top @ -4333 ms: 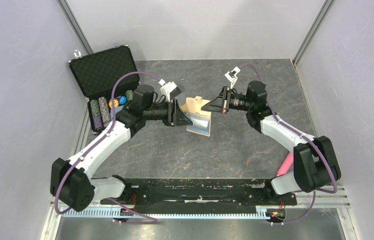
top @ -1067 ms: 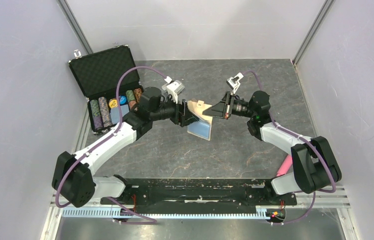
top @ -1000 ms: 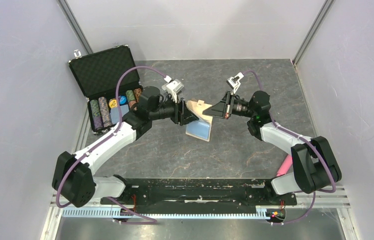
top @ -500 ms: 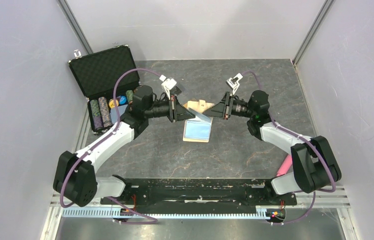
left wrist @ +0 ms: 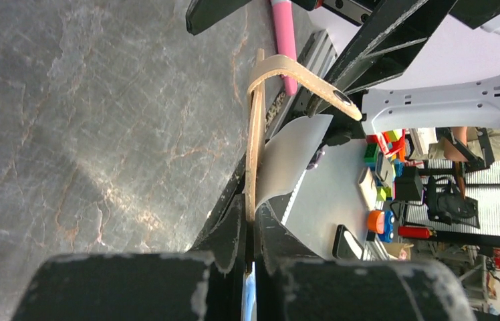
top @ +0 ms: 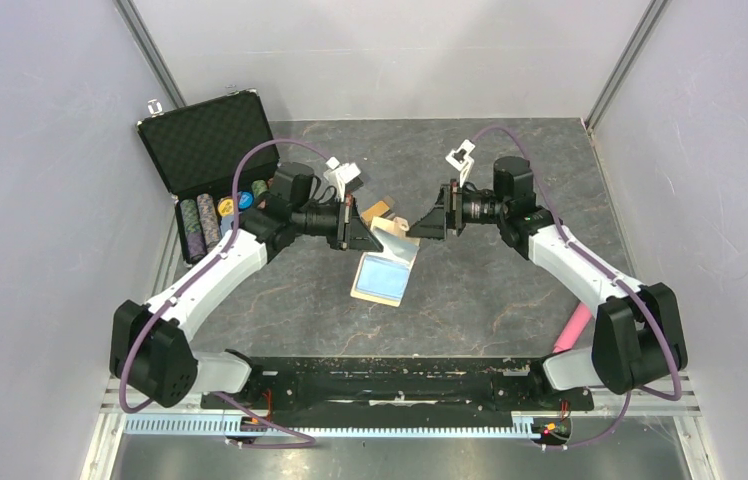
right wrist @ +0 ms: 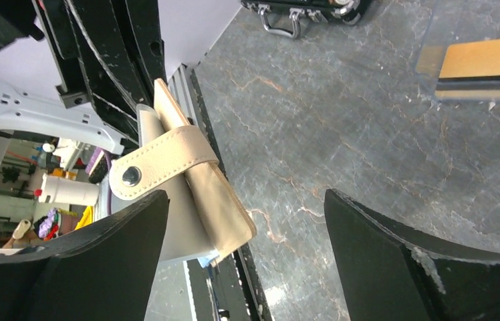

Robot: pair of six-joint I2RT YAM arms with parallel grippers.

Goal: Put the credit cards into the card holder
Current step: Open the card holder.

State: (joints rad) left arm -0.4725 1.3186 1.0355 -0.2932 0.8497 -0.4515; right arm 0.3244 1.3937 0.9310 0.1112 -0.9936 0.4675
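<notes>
Card holder (top: 384,276) hangs unfolded in mid-air, tan leather-like w/ blue lining, long axis pointing toward the bases. L gripper (top: 355,226) is clamped tight on its left edge. R gripper (top: 422,224) sits just right of holder, jaws wide, empty. Credit cards (right wrist: 484,59) lie flat on the table (top: 510,290) just beyond holder, thin and rigid, gold over prob. black. They're closer to L, but R is free.
</notes>
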